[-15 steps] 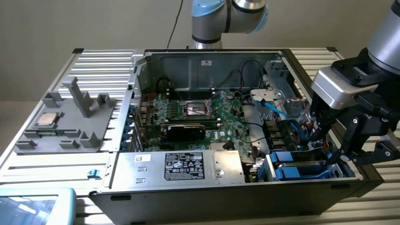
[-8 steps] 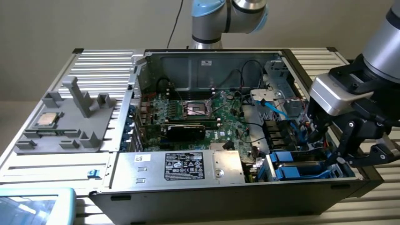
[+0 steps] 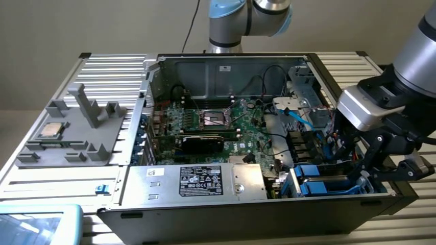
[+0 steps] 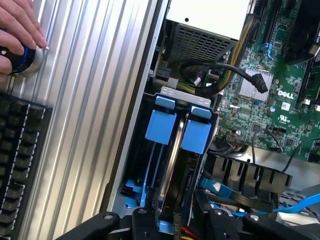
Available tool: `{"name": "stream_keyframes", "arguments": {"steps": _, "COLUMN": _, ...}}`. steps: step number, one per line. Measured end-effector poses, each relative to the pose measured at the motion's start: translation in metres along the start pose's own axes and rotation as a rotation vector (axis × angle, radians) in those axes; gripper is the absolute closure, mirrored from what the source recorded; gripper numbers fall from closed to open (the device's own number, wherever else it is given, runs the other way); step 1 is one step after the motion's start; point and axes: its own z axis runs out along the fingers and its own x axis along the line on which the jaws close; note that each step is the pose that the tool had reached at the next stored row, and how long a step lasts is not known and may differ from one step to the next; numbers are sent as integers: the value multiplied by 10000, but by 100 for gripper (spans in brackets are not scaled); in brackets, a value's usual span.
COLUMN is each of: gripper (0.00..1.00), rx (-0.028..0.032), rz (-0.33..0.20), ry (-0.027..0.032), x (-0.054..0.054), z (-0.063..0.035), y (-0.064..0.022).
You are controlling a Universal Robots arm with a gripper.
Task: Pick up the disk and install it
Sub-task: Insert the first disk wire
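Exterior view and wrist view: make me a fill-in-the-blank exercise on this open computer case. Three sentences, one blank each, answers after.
1. The black gripper is nearest two plastic drive carriers coloured ____.
2. The small square silver CPU chip lies on a ____ plastic tray at the exterior view's left.
3. The large silver metal box bears a ____ label.
Missing words: blue; grey; black.

arm (image 3: 415,56): angled down | wrist (image 3: 368,109): bent | hand (image 3: 377,172): low, pointing down
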Motion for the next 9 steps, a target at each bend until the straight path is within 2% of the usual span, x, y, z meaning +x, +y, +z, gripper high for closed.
{"name": "stream_keyframes", "arguments": {"steps": 2, "gripper": 59, "rx": -66, "rz": -43, "ry": -49, "x": 4, "z": 11, "y": -12}}
{"name": "stream_keyframes", "arguments": {"steps": 5, "gripper": 59, "rx": -159, "rz": -109, "ry": -169, "x": 8, "z": 22, "y": -27}}
{"name": "stream_keyframes", "arguments": {"steps": 9, "gripper": 59, "rx": -177, "rz": -222, "ry": -334, "x": 15, "z": 41, "y": -51}}
